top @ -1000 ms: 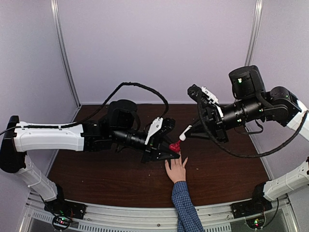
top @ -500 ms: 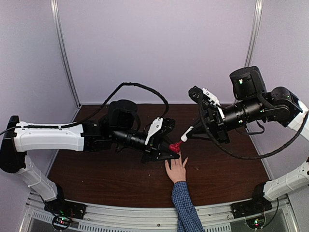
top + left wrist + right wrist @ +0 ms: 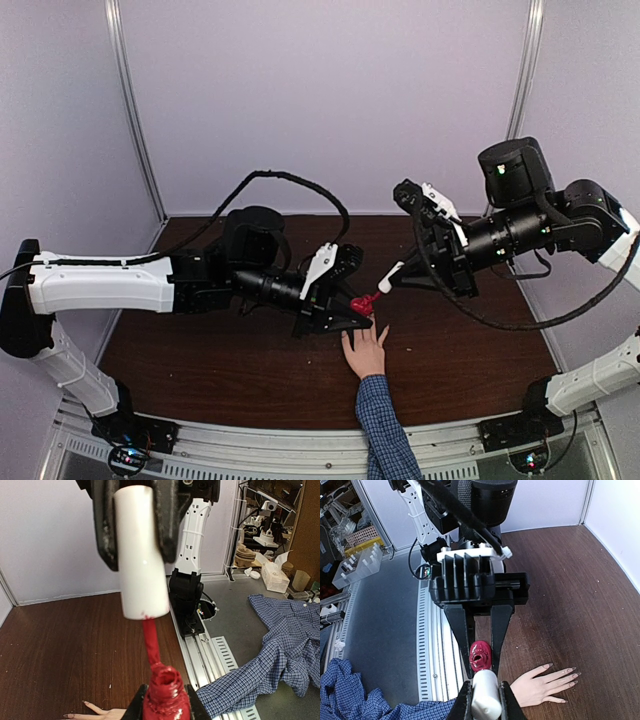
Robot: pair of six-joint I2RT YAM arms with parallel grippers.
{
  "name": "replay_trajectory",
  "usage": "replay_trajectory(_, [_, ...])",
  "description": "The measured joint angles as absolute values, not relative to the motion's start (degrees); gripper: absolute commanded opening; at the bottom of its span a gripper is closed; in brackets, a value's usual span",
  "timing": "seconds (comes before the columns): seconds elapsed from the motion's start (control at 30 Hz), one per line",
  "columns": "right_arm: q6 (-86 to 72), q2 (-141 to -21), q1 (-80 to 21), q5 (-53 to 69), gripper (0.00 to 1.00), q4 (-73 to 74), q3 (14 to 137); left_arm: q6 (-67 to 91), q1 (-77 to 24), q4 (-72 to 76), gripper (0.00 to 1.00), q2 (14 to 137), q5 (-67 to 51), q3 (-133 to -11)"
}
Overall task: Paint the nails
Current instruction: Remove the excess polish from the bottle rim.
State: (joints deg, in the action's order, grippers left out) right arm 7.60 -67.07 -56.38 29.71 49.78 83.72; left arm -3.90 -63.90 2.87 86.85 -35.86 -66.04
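Observation:
My left gripper point(image 3: 353, 308) is shut on a small red polish bottle point(image 3: 363, 304), held open-mouthed well above the table. The right gripper point(image 3: 393, 272) is shut on the bottle's white cap point(image 3: 388, 276). The cap's red brush stem point(image 3: 151, 640) reaches down into the bottle's mouth point(image 3: 165, 677). A light-skinned hand point(image 3: 367, 352) with a blue checked sleeve point(image 3: 385, 440) lies flat on the brown table, just in front of the bottle. Its fingers are spread. The nails point(image 3: 574, 675) show in the right wrist view as long, pointed tips; their colour is hard to tell.
An aluminium rail point(image 3: 210, 645) runs along the table's near edge, with the arm bases bolted to it. White walls close the table point(image 3: 200, 360) at the back and sides. The left arm point(image 3: 100, 285) reaches across the table's left half.
The right arm has edged slightly to the right with the cap. The bottle, the left gripper and the hand stay where they were.

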Motion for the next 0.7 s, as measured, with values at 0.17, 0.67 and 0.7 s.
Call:
replay_trajectory(0.17, [7.75,-67.05,-56.38,29.39,0.0,50.48,83.74,-3.9,-63.9,2.87,0.0,86.85,-35.97,-66.04])
replay_trajectory(0.67, [7.84,-66.26,-56.36,28.05,0.0,50.76,84.27,-3.9,-63.9,2.92,0.0,86.85,-36.05,-66.15])
replay_trajectory(0.7, [7.84,-66.15,-56.36,28.01,0.0,50.83,84.36,-3.9,-63.9,2.9,0.0,86.85,-36.05,-66.13])
